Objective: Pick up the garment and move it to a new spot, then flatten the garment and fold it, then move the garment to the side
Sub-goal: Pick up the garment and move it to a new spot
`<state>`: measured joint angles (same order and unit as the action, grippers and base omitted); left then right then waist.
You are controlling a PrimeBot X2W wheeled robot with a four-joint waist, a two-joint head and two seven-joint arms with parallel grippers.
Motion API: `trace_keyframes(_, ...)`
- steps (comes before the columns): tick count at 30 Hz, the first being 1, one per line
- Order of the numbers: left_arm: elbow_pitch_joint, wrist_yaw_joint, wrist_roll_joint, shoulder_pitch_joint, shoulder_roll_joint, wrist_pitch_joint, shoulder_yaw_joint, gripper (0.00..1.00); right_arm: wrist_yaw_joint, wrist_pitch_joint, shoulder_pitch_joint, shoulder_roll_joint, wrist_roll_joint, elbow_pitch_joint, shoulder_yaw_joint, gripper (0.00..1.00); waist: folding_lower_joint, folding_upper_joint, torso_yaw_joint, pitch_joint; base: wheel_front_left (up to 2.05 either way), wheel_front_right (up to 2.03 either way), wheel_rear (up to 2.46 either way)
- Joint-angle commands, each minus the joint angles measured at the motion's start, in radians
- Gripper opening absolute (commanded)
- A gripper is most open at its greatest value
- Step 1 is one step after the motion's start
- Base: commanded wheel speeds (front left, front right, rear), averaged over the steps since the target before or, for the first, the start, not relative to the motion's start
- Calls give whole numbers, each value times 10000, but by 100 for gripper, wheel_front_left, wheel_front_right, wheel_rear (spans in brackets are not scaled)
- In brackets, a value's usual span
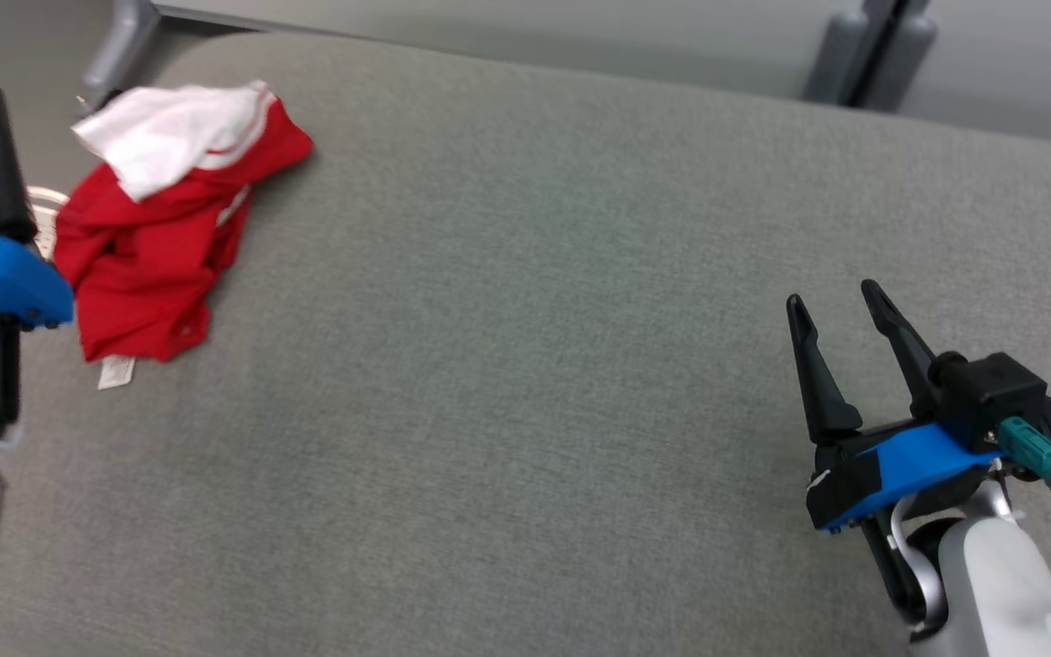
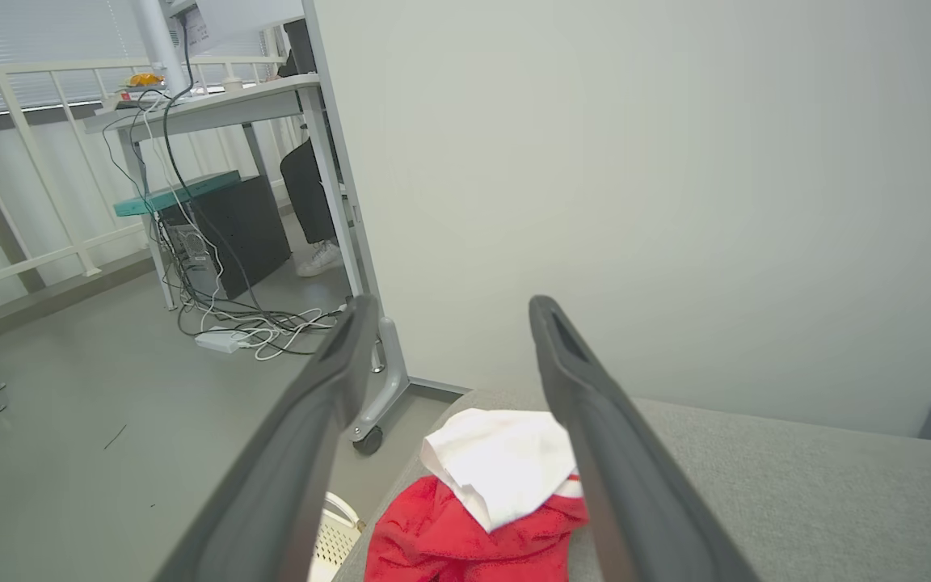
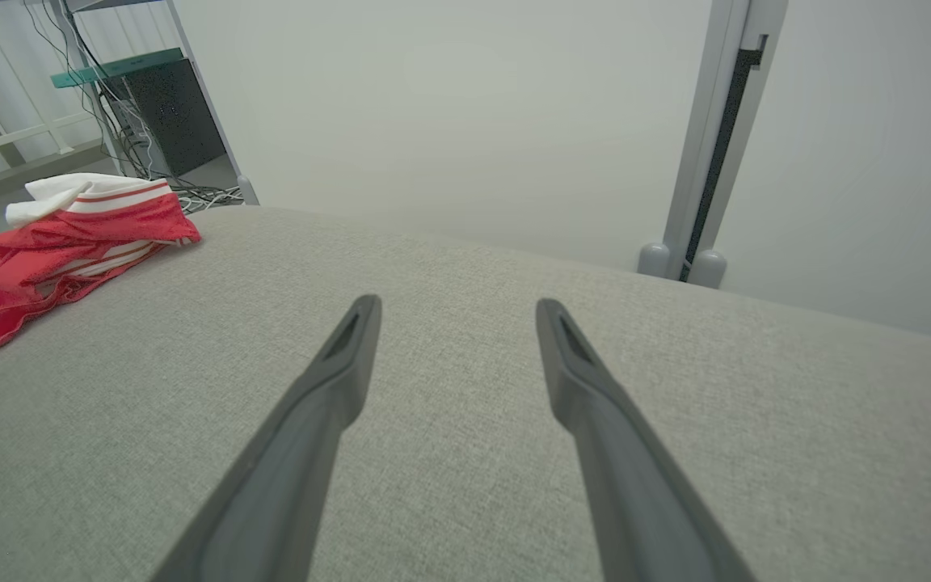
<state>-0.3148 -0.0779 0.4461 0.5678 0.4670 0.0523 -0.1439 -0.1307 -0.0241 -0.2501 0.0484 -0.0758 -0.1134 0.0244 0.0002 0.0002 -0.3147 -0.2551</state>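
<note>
**Jaws.** The left gripper (image 2: 451, 307) has its jaws spread wide with nothing between them. The right gripper (image 1: 833, 297) is likewise wide and empty. Neither touches cloth.

**Position of the arms.** The left gripper hangs at the left edge of the tabletop (image 1: 535, 319), just beside the garment (image 1: 151, 246). In the left wrist view the cloth lies low between the two fingers. This suggests that the arm is lined up for the first pick. The right gripper sits low over bare surface on the near right, well apart from the garment, probably as a parked stance that leaves the middle free for laying out.

**Garment.** It lies crumpled in a loose heap at the far left corner of the tabletop, right at the edge. Whether any of it overhangs cannot be told. It is red, with a white, red-striped portion bunched on top at the far end.

**Long axis.** In the head view the heap runs from the far end, upper right, down toward the near left. A white label (image 1: 115, 370) marks the near end. No part of the garment lies flat, so pick-up has not begun.
</note>
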Motion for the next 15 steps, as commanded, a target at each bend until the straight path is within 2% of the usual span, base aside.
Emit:
trace_keyframes(1, -251, 167, 89, 613, 263, -579, -23, 100, -2, 147, -212, 41, 179, 307, -48, 100, -2, -2, 255, -281, 0, 0, 0)
trace_keyframes(8, -1605, 650, 666, 2479, 756, -2810, -105, 100, -2, 641, -414, 41, 506, 1310, -84, 100, -2, -2, 1219, -1527, 0, 0, 0)
trace_keyframes(11, -2255, 877, 701, 2765, 789, -3467, -327, 100, -2, 764, -531, 50, 579, 1608, -101, 100, -2, -2, 1525, -2029, 0, 0, 0)
trace_keyframes(15, -2960, 869, 503, 2961, 887, -3896, -637, 100, -2, 838, -587, 56, 603, 1903, -140, 100, -2, -2, 1784, -2529, 0, 0, 0)
